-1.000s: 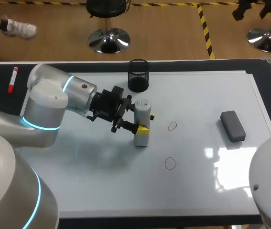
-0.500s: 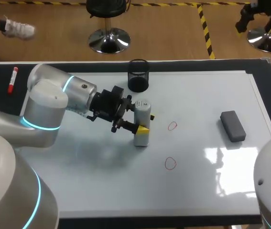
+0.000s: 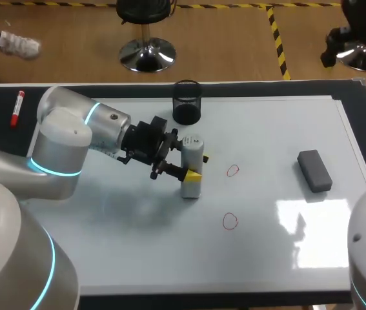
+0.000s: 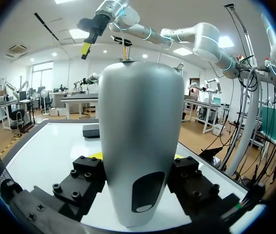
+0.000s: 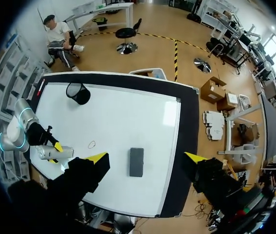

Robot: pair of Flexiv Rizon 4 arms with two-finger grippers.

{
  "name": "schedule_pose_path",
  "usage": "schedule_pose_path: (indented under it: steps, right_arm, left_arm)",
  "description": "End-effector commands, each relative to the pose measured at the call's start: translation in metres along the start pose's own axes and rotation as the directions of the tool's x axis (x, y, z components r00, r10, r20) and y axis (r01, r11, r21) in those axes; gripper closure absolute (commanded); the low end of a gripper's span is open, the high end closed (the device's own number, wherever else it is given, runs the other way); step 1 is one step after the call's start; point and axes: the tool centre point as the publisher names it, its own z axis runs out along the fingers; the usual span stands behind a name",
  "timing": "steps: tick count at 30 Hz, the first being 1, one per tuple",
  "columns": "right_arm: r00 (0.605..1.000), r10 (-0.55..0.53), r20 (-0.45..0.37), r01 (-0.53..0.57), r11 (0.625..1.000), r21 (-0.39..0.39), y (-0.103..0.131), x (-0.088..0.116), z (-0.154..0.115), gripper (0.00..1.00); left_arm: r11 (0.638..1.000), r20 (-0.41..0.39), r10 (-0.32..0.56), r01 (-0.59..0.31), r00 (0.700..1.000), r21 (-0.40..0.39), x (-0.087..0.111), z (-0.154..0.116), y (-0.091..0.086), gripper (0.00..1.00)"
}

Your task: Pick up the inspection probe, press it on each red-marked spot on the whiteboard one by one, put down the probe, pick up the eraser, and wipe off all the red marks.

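**Head view: probe gripped, both red rings still to press**

Your left gripper (image 3: pixel 199 166) is closed on the inspection probe (image 3: pixel 191 187) just left of the frame's centre, above the whiteboard (image 3: pixel 266 129). Whether the probe's base touches the board, you cannot tell from here. The two red marks lie right of it, one (image 3: pixel 233 170) near and one (image 3: pixel 230 221) lower in the frame. The eraser (image 3: pixel 315 170) rests well apart at the right.

Likely trouble:
- The probe looks smooth and rounded, so a hard or off-axis press could make it slide or tilt between the fingers.
- If you travel with the base on the board, you may smear a ring before it is pressed.
- The black mesh cup (image 3: pixel 186 102) stands near, above the probe in the frame. A careless swing of the wrist could knock it.

The left wrist view confirms the grasp. It shows the probe (image 4: pixel 141 141) upright and filling the gap between the finger blocks, with contact on both sides. It shows neither red mark.

The right wrist view looks down from high up and shows the right gripper (image 5: pixel 146 157) spread wide and holding nothing, the eraser (image 5: pixel 137 162) far beneath it. Only one ring (image 5: pixel 92 144) shows there.
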Motion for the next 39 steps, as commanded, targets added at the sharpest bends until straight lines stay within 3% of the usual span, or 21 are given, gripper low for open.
schedule_pose_path:
  steps: [1,9,16,39]
  right_arm:
    - [1.000,0.005,0.007,-0.005,1.000,0.008,-0.014,0.002,-0.001,0.00]
    - [1.000,0.012,0.015,-0.013,0.996,0.085,-0.033,0.015,0.001,0.00]
    - [0.997,0.056,-0.047,-0.048,0.988,0.148,-0.042,0.020,0.006,0.00]
    - [0.997,0.056,-0.047,-0.048,0.988,0.148,-0.042,0.020,0.006,0.00]
  left_arm:
    - [1.000,0.000,-0.001,0.001,1.000,0.002,0.002,0.002,0.009,1.00]
    - [1.000,0.000,-0.001,0.001,1.000,0.002,0.002,0.002,0.009,1.00]
    - [1.000,0.000,-0.001,0.001,1.000,0.002,0.002,0.002,0.009,1.00]
    - [1.000,0.000,-0.001,0.001,1.000,0.002,0.002,0.002,0.009,1.00]
